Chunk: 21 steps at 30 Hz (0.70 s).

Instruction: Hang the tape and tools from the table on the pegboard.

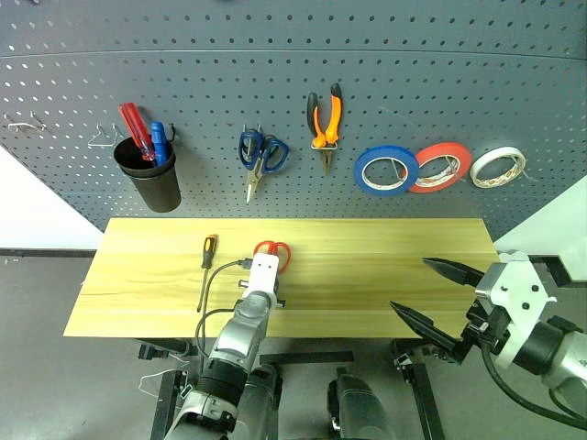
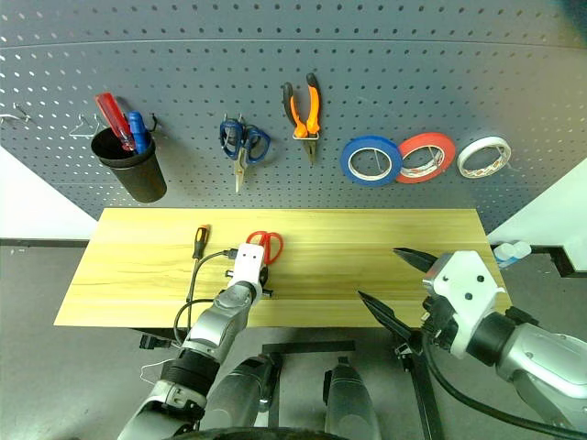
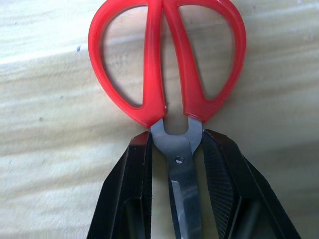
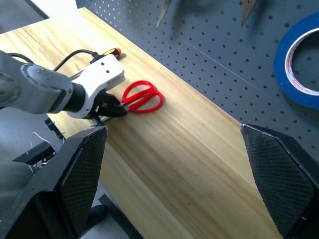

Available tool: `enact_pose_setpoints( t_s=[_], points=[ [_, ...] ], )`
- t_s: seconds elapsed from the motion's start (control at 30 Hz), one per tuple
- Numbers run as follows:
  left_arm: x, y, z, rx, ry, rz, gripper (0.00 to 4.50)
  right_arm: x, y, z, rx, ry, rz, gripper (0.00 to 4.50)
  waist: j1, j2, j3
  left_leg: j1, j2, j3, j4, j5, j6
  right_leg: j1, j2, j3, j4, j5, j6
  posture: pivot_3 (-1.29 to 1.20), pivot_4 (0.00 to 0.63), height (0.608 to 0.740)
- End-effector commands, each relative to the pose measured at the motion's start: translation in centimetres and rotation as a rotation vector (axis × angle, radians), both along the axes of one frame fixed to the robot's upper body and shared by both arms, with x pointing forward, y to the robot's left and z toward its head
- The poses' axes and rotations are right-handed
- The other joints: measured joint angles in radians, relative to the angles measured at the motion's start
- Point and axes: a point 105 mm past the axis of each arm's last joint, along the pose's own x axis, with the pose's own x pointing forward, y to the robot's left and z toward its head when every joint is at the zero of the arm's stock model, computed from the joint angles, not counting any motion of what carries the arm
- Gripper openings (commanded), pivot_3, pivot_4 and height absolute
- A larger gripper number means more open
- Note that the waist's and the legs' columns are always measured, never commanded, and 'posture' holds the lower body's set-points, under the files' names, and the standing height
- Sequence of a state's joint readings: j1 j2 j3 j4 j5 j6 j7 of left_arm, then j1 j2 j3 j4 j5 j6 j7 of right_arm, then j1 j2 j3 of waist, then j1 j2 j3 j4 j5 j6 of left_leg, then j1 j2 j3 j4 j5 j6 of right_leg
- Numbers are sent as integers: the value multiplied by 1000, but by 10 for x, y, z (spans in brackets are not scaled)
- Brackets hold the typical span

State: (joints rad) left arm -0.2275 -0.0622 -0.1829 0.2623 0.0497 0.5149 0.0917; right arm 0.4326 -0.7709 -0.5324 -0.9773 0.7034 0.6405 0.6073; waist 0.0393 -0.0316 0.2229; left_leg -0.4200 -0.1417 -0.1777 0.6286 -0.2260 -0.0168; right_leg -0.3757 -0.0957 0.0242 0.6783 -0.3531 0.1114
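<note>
The red-handled scissors (image 3: 167,59) lie flat on the light wooden table (image 1: 367,275), handles toward the pegboard (image 1: 413,73). My left gripper (image 3: 177,149) is shut on their steel blades just behind the pivot, one black finger on each side. The thin screwdriver (image 1: 205,266) with its orange-and-black handle lies on the table to the left of the scissors. The orange-and-black pliers (image 1: 325,119) and the blue tape (image 1: 386,170) hang on the pegboard. My right gripper (image 1: 408,284) hovers open over the table's front right part, holding nothing.
On the pegboard hang a black cup (image 1: 149,179) holding red and blue screwdrivers, blue-handled scissors (image 1: 261,156), a red-orange roll (image 1: 440,168) and a white roll (image 1: 498,166). Bare hooks sit at the far left.
</note>
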Motion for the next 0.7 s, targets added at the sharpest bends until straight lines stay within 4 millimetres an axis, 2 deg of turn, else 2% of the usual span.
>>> enact_pose_setpoints(
  t_s=[0.03,0.4,0.7],
  points=[
    [-7,-3,5,26,-21,-42,1103,0,2,2,-15,-20,13,4500,0,0,0,0,0,0,0,0,0,0,0,0,0,0,0,-50,231,740],
    [-9,-9,29,62,-144,-139,1103,3,1,2,-17,-25,13,4500,1,1,0,-4,0,0,0,-1,2,-1,0,0,-8,1,2,-44,214,740],
    [-13,-21,54,97,-297,-260,1103,6,2,1,-17,-31,21,4500,1,2,0,-5,0,0,0,-2,3,0,0,0,-11,2,4,-33,201,740]
  ],
)
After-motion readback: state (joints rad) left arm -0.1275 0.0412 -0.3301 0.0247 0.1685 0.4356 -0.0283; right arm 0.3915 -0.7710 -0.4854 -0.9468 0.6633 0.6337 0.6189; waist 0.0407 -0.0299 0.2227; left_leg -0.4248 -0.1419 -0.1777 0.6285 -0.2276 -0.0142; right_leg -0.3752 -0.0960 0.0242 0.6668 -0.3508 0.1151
